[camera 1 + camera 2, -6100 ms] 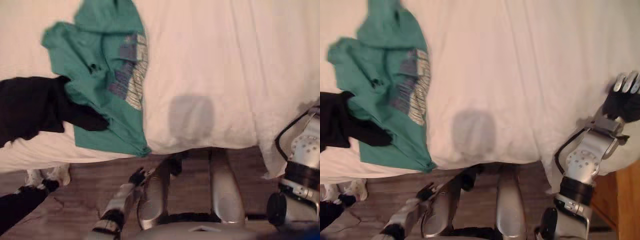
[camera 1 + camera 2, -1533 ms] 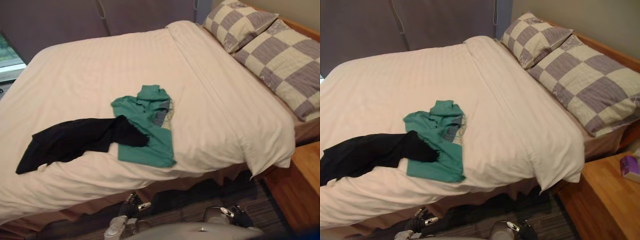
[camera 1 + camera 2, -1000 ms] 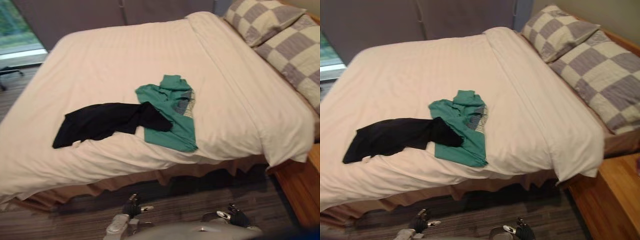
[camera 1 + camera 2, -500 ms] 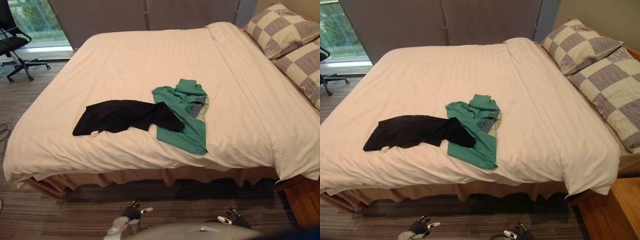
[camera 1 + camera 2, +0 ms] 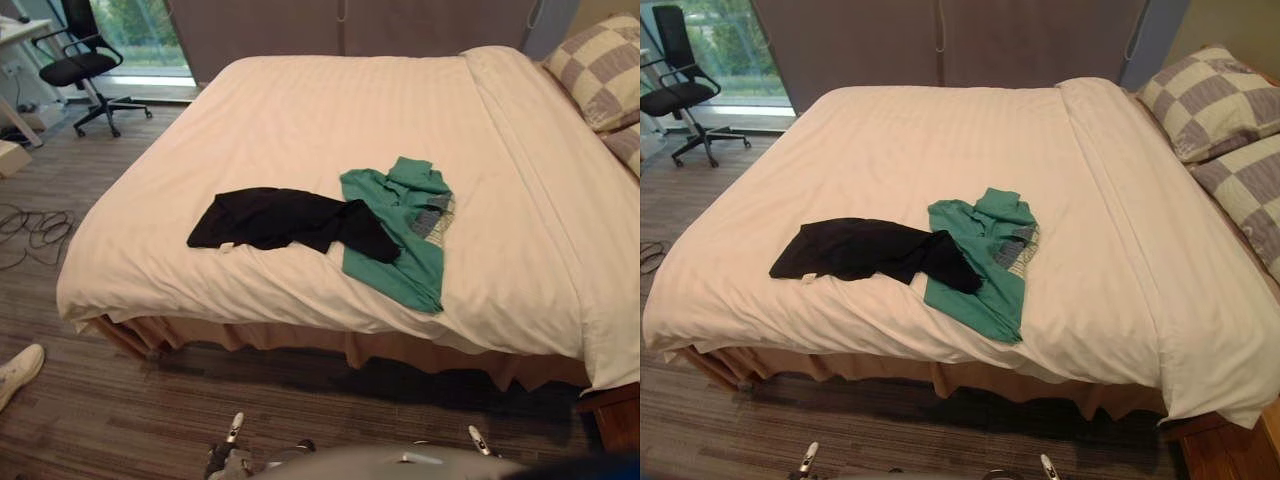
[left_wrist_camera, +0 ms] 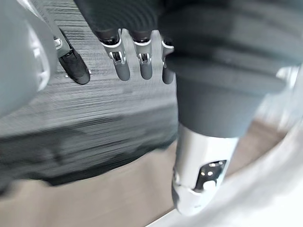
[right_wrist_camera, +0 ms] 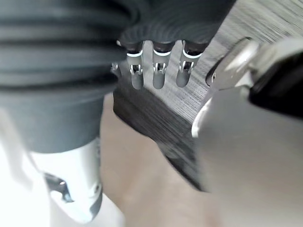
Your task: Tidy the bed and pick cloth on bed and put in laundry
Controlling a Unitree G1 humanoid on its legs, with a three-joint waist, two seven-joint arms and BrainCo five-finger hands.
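A green shirt (image 5: 405, 225) lies crumpled near the front edge of the bed's white duvet (image 5: 330, 110). A black cloth (image 5: 275, 220) lies stretched to its left, one end overlapping the shirt. Both hands hang low in front of me, well short of the bed and above the striped carpet. My left hand (image 5: 232, 432) and right hand (image 5: 478, 440) peek in at the lower edge. In the wrist views the left hand (image 6: 146, 64) and right hand (image 7: 158, 75) have straight fingers and hold nothing.
Checkered pillows (image 5: 1210, 100) lie at the bed's right end. A black office chair (image 5: 85, 65) stands at the far left by a window. Cables (image 5: 35, 225) loop on the floor left of the bed. A person's white shoe (image 5: 18, 372) shows at lower left.
The camera has swung left, so the bed and clothes sit further right and the chair and floor on the left come into view. The clothes have not moved on the bed.
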